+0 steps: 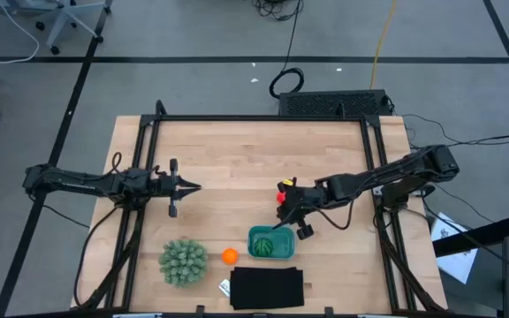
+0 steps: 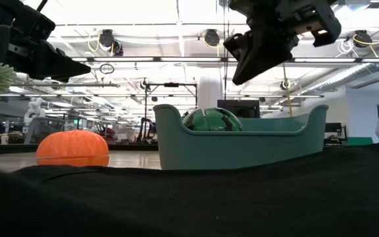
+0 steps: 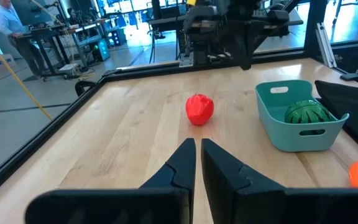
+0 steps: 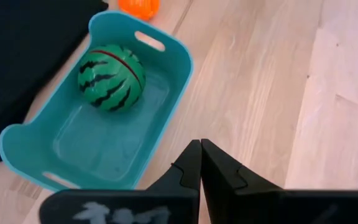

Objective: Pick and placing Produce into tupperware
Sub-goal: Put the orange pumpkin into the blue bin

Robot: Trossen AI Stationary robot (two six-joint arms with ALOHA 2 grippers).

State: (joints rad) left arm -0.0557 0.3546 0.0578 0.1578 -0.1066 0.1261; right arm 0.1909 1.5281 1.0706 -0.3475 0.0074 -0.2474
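The teal tupperware [image 1: 270,243] stands near the table's near edge, and the dark green striped ball [image 4: 111,76] rests on its floor at one end. The orange ball [image 1: 229,255] lies on the wood just left of it. Farther back, the red fruit [image 3: 199,109] sits on the table. My right gripper [image 4: 200,149] hovers shut above the tupperware's far rim [image 1: 277,230] and holds nothing. My left gripper [image 3: 197,149] is shut over the table's left half [image 1: 188,186], pointing toward the red fruit.
A black flat rectangle [image 1: 267,287] lies at the near edge beside the tupperware and fills the low view's foreground. A spiky pale-green plant [image 1: 183,261] stands left of the orange ball. Bare wood spreads over the table's far half [image 1: 254,150].
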